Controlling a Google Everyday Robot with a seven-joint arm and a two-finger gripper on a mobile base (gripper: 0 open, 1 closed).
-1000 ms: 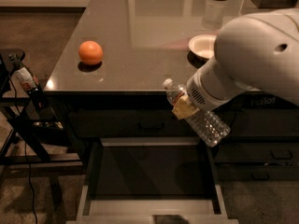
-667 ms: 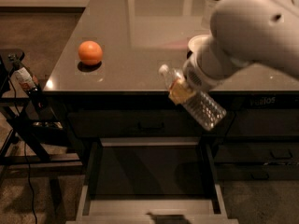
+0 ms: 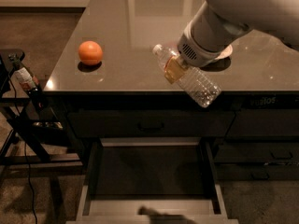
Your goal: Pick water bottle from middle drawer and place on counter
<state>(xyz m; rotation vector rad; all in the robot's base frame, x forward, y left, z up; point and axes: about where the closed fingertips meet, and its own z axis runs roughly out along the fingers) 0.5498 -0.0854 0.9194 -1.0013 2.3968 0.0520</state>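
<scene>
The water bottle [image 3: 192, 80], clear ribbed plastic with a pale cap, hangs tilted in the air, cap up-left, over the counter's front edge. My gripper [image 3: 174, 69] is shut on the bottle near its neck; its yellowish fingers [image 3: 172, 72] clamp the upper part. The big white arm comes in from the upper right. The middle drawer [image 3: 93, 169] stands pulled open below, its dark floor bare. The counter [image 3: 135, 31] is a glossy grey-brown slab.
An orange [image 3: 90, 52] sits on the counter's left part. A white bowl [image 3: 224, 54] is mostly hidden behind the arm. A black metal stand [image 3: 21, 125] with a dark red-white labelled bottle [image 3: 27, 80] is at the left.
The arm has lifted the bottle up and back, from in front of the drawer fronts to counter-top height over the front edge.
</scene>
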